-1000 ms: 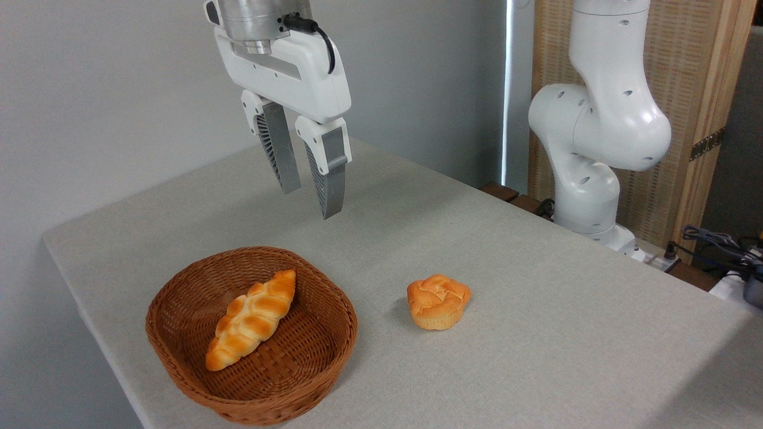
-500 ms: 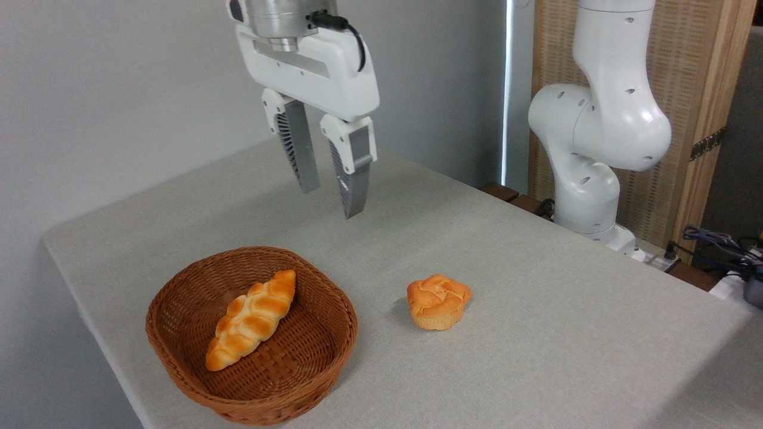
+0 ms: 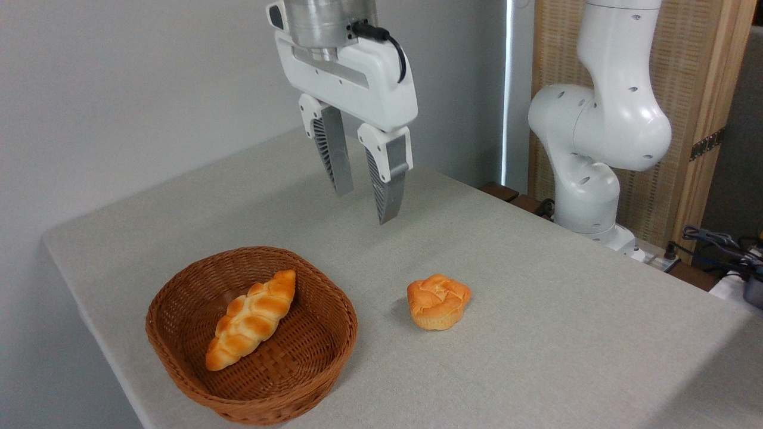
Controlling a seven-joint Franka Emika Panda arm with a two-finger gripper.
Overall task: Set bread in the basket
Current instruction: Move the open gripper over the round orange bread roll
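The white two-finger pincer [image 3: 363,205], with grey ribbed fingers [image 3: 387,182], is held in the air above the grey cloth-covered table [image 3: 536,298]. Its fingers are spread apart with a clear gap between them, and nothing is held. The fingers point downward with a slight tilt.

The small round golden-orange bun with a knotted top and paler base [image 3: 439,301] is seen below the pincer and a little to the right of it, resting on the table and well apart from the fingertips. No contact between bun and pincer is observed. A faint shadow is cast on the cloth just left of the bun.

The round brown woven wicker basket [image 3: 179,351] is placed below and to the left of the pincer, near the table's front-left edge. The bun lies outside it, near its right rim but not touching. Inside the basket a long braided golden loaf [image 3: 251,319] is laid diagonally, its upper end toward the pincer.

The white jointed arm of the robot [image 3: 602,131] is mounted to the right of the pincer, behind the table's far edge, in front of a pale wooden panel [image 3: 685,89]. Dark cables [image 3: 715,241] are noted at far right.
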